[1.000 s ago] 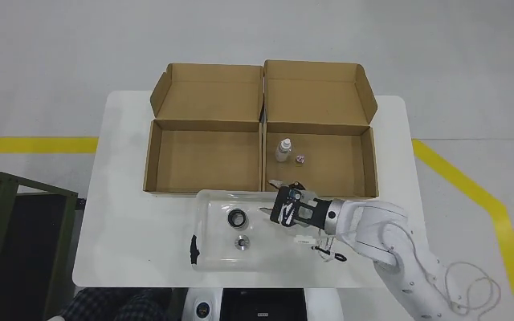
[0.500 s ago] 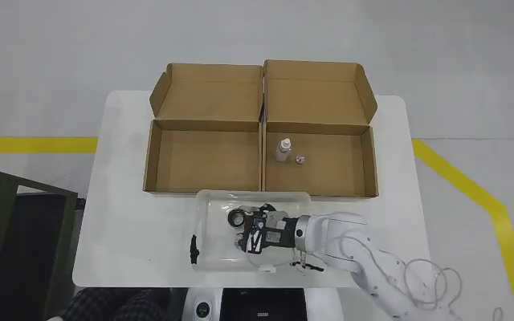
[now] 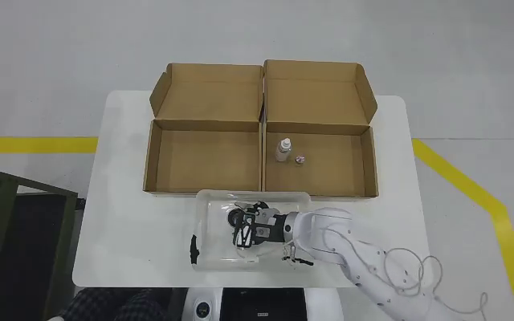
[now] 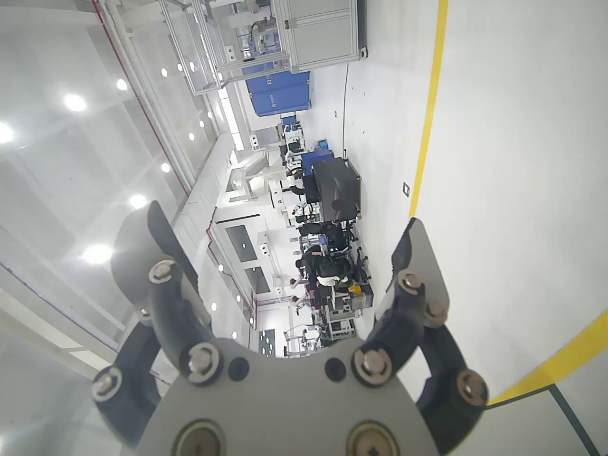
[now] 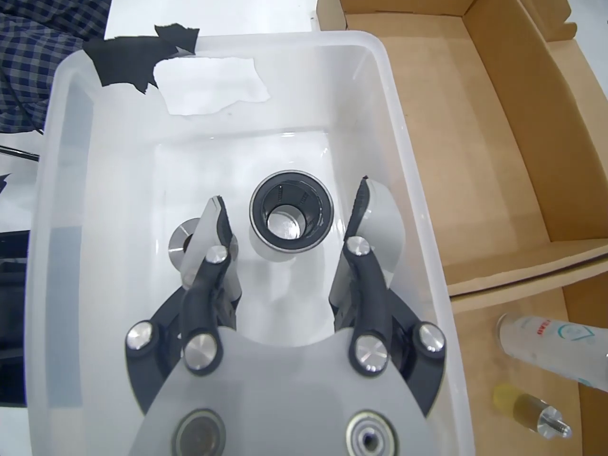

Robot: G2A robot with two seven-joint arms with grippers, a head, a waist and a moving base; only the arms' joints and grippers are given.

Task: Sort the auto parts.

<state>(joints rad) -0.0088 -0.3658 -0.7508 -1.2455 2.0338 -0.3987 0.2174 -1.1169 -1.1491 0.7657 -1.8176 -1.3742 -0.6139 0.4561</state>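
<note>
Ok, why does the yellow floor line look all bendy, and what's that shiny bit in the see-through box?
Left wrist view: the wide lens curves the yellow floor line, and ceiling lamps glare white. Right wrist view: room light glints off the clear bin's floor near the black ring.

Overhead, straight down on the table (image 3: 120, 241); from the right wrist, close into the bin (image 5: 399, 111), shared with overhead; from the left wrist, out across a hall (image 4: 513, 144).
</note>
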